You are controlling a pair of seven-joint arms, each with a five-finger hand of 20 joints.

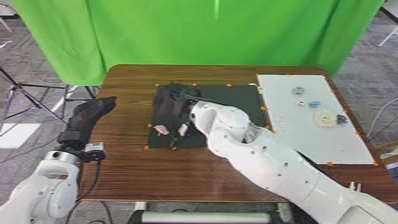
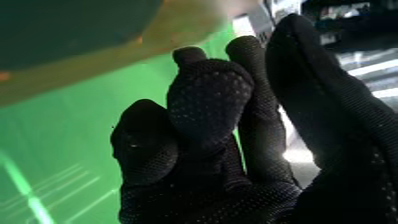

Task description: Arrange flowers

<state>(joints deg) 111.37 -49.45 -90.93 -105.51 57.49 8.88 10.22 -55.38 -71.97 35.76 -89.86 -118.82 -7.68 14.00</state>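
In the head view, my right hand (image 1: pixel 171 104) is over the left part of the dark mat (image 1: pixel 233 97). The right wrist view has this hand (image 2: pixel 209 105) with its fingers loosely bent and apart from the thumb, and no flower between them. A small pink flower (image 1: pixel 161 129) lies on the mat's left side, nearer the robot than the hand. On the white board (image 1: pixel 298 137) at the right are a pale green flower (image 1: pixel 298 91), a blue one (image 1: pixel 314 104) and a cream one (image 1: pixel 325 118). My left hand (image 1: pixel 89 114) has straight fingers, beyond the table's left edge.
Beside the cream flower on the board is a dark bluish item (image 1: pixel 341 119). Orange markers line the mat and board. A green curtain (image 1: pixel 213 35) hangs behind the brown table (image 1: pixel 124 170), and a tripod (image 1: pixel 31 92) stands on the floor to the left.
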